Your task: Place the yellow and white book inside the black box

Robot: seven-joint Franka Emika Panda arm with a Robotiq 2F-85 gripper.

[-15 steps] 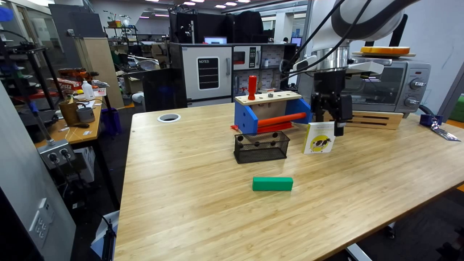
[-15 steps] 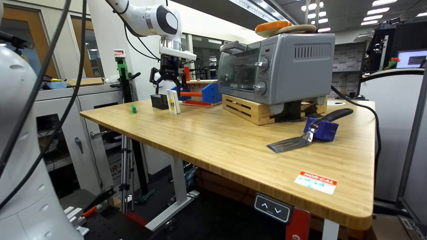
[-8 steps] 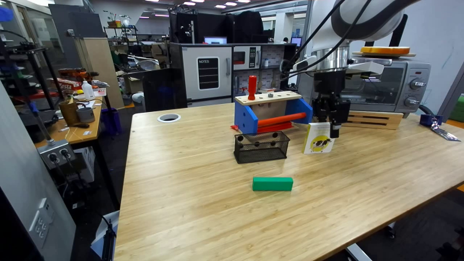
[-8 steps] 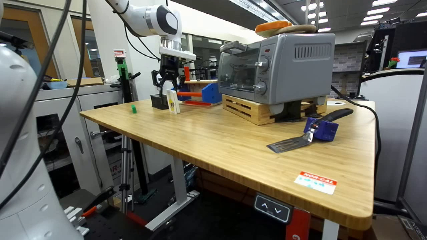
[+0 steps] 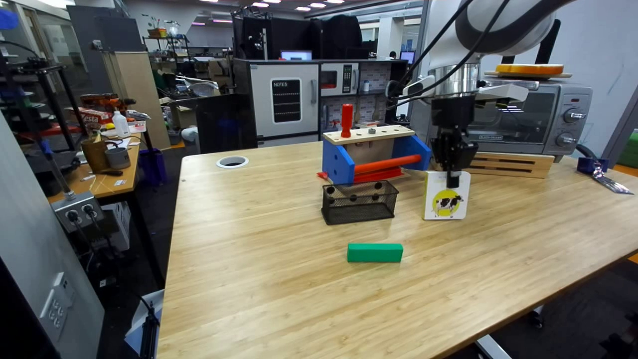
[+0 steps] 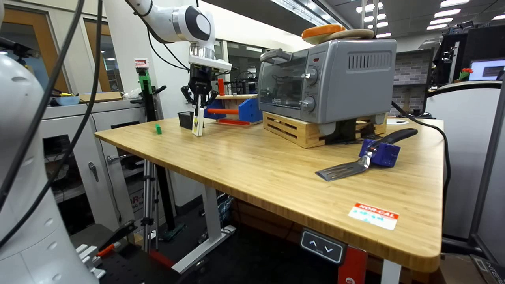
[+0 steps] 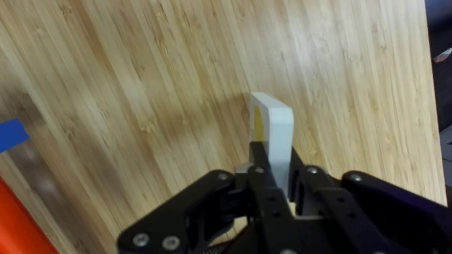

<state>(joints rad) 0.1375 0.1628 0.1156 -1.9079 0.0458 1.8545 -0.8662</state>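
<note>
White with a yellow circle on its cover, the book [image 5: 446,205] is upright, pinched in my hand [image 7: 278,162]; it touches the tabletop [image 5: 279,269]. I see it near the black mesh box [image 5: 359,209], outside its walls.

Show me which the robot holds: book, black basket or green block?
The cow book, pinched in the gripper; the black basket and green block sit apart.

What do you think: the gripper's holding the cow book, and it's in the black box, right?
Not quite: the cow book isn't in the black box but beside it, as an exterior view shows. The gripper does hold the book.
</note>
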